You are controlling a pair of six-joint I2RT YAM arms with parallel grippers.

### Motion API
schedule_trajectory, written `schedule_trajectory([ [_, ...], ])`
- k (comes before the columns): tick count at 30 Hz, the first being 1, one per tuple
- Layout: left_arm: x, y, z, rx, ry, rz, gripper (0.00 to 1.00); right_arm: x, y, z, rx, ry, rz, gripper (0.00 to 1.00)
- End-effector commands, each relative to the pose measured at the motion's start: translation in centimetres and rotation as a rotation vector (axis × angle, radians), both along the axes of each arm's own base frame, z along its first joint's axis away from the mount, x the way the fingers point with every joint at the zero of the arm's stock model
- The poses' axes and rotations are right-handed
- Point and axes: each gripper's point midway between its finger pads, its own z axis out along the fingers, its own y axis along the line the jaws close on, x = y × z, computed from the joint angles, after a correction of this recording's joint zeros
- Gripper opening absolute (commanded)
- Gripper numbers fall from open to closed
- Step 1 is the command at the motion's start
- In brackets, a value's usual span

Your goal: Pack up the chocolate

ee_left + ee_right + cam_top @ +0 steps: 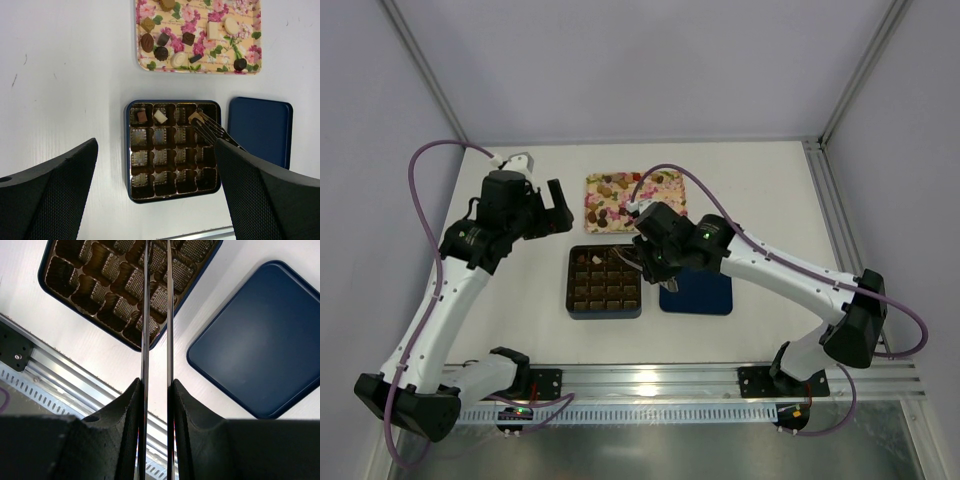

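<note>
The chocolates lie loose on a floral tray at the back. The dark brown grid box holds a brown piece, a white piece and a tan piece in its far row. My right gripper is shut on metal tongs. The tong tips reach to the third cell from the left in the box's far row, at the tan piece; I cannot tell if they grip it. My left gripper is open and empty, high above the table left of the box.
The flat navy-blue lid lies right of the box, partly under my right arm. The floral tray sits just behind the box. An aluminium rail runs along the near table edge.
</note>
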Motion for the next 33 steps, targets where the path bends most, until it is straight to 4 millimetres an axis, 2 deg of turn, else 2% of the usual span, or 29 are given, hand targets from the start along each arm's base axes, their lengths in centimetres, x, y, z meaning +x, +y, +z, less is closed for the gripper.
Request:
schedule_trajectory([
  [1,0.3,0.2,1.3,-0.01,-0.04,0.017,0.96,0.5,1.0,0.4,0.031,-0.028,-0.009,0.26],
  [14,0.4,0.2,0.8,-0.004,-0.031,0.017,0.96,0.9,1.5,0.2,0.024,-0.03,-0.003,0.37],
  [20,0.5,0.1,0.7,-0.006,-0.028,0.014,0.96,1.0,1.5,1.0,0.034,-0.046,-0.005,0.4],
  [23,0.5,0.1,0.8,-0.007,-0.031,0.014,0.96,1.3,1.5,2.3,0.054,-0.071,-0.004,0.4],
  [28,0.5,0.0,0.9,-0.009,-0.032,0.011,0.96,4.3,-0.5,4.8,0.063,-0.129,-0.063,0.41],
  [30,0.5,0.0,1.1,-0.007,-0.036,0.011,0.97,6.5,-2.1,5.7,0.073,-0.151,-0.121,0.41],
  [32,0.5,0.1,1.2,-0.005,-0.038,0.009,0.96,8.2,-3.2,5.9,0.066,-0.164,-0.153,0.41],
  [33,0.5,0.1,1.1,-0.005,-0.036,0.009,0.97,9.5,-4.4,5.8,0.06,-0.169,-0.19,0.41],
])
